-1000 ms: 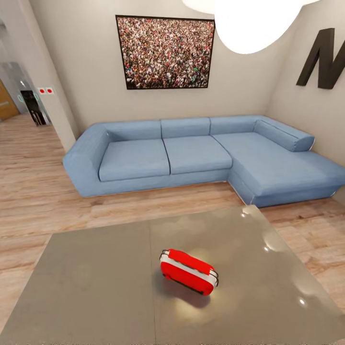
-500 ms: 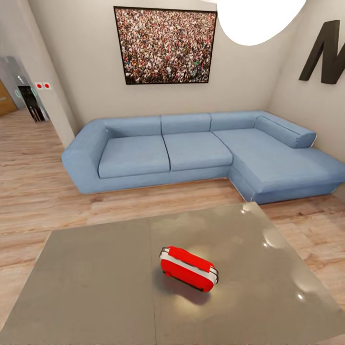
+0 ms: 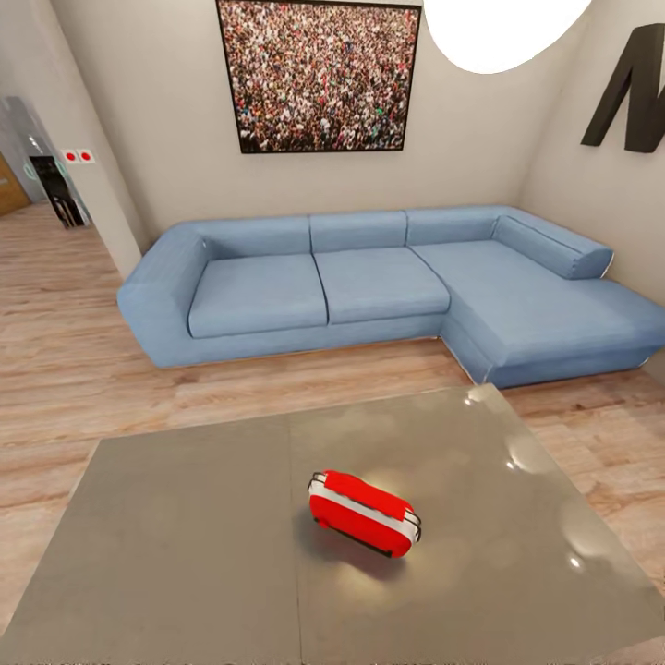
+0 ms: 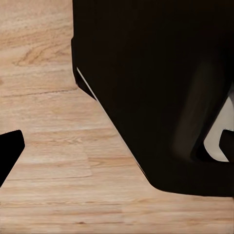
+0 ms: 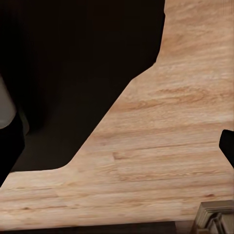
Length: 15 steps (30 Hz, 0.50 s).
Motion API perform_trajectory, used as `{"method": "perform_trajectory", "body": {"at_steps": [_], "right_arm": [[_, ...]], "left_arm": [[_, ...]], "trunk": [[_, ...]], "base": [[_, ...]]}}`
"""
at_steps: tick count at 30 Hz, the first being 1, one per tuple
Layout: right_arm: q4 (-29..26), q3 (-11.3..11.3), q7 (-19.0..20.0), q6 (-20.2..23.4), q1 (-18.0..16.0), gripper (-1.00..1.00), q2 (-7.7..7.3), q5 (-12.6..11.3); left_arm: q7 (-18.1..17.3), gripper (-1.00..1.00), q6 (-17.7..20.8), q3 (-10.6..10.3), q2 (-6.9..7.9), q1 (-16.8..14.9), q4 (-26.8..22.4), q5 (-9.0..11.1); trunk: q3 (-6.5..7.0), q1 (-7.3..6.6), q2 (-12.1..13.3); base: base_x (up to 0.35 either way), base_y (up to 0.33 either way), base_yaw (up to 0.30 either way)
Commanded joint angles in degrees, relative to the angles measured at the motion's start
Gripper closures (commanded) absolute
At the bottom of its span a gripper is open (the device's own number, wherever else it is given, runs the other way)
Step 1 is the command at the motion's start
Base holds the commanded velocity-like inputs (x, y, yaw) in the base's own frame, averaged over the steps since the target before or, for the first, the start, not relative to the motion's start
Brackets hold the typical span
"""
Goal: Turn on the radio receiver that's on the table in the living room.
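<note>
The red radio receiver (image 3: 363, 513) with white edge trim lies on the glossy grey table (image 3: 175, 545), just right of the middle seam, its thin loop handle along the near side. Its dial and grille face away from the head view. In the left wrist view my left gripper (image 4: 117, 156) is open, its dark fingertips (image 4: 9, 153) at the picture's two edges over wood floor. My right gripper (image 5: 122, 146) is likewise open, with a fingertip (image 5: 227, 146) at each side edge and nothing between the fingers. Both hang low beside my black base, away from the radio.
A big blue L-shaped sofa (image 3: 369, 286) stands beyond the table across a strip of light wood floor (image 3: 74, 369). A crowd picture (image 3: 319, 76) and a black letter (image 3: 633, 92) hang on beige walls. A pale dome lamp (image 3: 503, 28) hangs overhead. A hallway (image 3: 37, 185) opens far left.
The whole head view has shifted: the camera came a little closer, so the sofa and picture sit higher and larger. The radio has stayed in place on the table.
</note>
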Motion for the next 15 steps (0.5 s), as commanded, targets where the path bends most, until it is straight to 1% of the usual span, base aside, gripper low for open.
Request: {"method": "perform_trajectory", "body": {"at_steps": [1, 15], "right_arm": [[0.00, 0.00, 0.00, 0.00, 0.00, -1.00, 0.00, -0.03], [0.00, 0.00, 0.00, 0.00, 0.00, -1.00, 0.00, 0.00]], "left_arm": [[0.00, -1.00, 0.09, 0.00, 0.00, 0.00, 0.00, 0.00], [0.00, -1.00, 0.23, 0.00, 0.02, 0.00, 0.00, 0.00]], "trunk": [[0.09, -0.23, 0.42], [1.33, -3.30, 6.03]], "base": [[0.000, 0.000, 0.000], [0.000, 0.000, 0.000]]}}
